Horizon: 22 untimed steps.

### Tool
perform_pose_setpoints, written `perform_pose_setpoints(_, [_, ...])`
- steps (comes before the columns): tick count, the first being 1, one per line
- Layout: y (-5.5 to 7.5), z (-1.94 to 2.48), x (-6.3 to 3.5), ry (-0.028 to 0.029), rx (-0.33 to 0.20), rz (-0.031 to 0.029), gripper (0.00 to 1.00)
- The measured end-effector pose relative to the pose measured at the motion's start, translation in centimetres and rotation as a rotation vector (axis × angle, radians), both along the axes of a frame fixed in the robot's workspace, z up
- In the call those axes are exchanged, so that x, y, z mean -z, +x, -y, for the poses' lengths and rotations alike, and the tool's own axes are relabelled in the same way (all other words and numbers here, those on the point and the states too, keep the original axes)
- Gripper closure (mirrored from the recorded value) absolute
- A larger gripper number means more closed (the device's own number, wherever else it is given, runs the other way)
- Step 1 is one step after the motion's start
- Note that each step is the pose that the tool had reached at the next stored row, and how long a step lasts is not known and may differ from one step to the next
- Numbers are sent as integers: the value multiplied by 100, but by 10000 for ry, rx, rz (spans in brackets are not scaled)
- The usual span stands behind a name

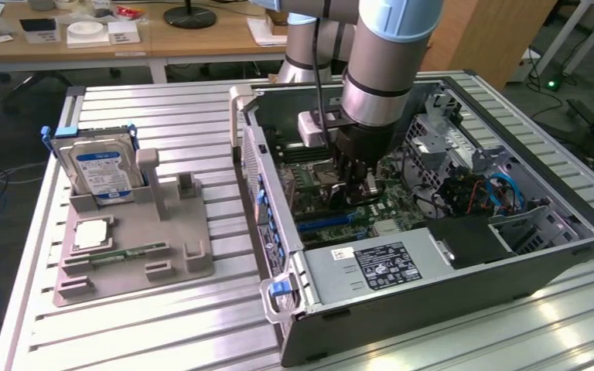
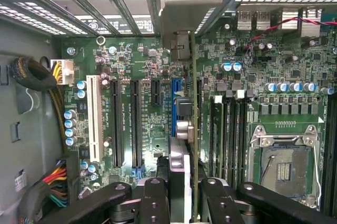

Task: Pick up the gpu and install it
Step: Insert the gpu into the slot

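My claw [image 2: 182,190] is clenched on the graphics card [image 2: 184,124], edge-on over the blue slot [image 2: 173,95] inside the computer case [image 1: 431,309]. Best square it to the slot, then press evenly.

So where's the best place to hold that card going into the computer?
Probably the upper long edge of the gpu, pinching its two flat faces from above. It stands on edge, thin, and its lower edge faces the motherboard slots, so that side must stay free. The end effector grips it this way.
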<state>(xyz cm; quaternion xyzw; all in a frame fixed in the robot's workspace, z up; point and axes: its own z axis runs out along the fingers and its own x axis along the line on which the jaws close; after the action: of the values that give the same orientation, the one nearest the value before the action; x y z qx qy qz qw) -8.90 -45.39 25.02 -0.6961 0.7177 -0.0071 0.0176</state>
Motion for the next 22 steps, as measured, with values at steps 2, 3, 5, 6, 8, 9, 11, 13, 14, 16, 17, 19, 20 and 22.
perform_pose_setpoints(2, [-16,1,4,-1,-2,0,72])
perform_pose_setpoints(3, [-21,1,6,-1,-1,-2,72])
perform_pose_setpoints(5, [-21,12,12,-3,-3,-3,72])
perform_pose_setpoints(6, [-21,20,15,-2,-2,-2,72])
perform_pose_setpoints(8, [-32,27,20,-2,1,-1,72])
perform_pose_setpoints(9, [-42,28,24,-1,-1,-1,72])
perform_pose_setpoints(11, [-46,31,28,-2,-2,-1,72])
perform_pose_setpoints(13, [-47,43,34,-1,-1,-1,72])
perform_pose_setpoints(14, [-47,45,38,1,1,-1,72])
perform_pose_setpoints(16, [-55,47,44,-2,0,-1,72])
perform_pose_setpoints(17, [-60,47,49,-2,-1,-2,72])
perform_pose_setpoints(19, [-66,47,57,-2,-1,-12,72])
perform_pose_setpoints(20, [-71,47,61,-3,0,-17,72])
perform_pose_setpoints(22, [-75,47,70,-1,-2,-24,72])
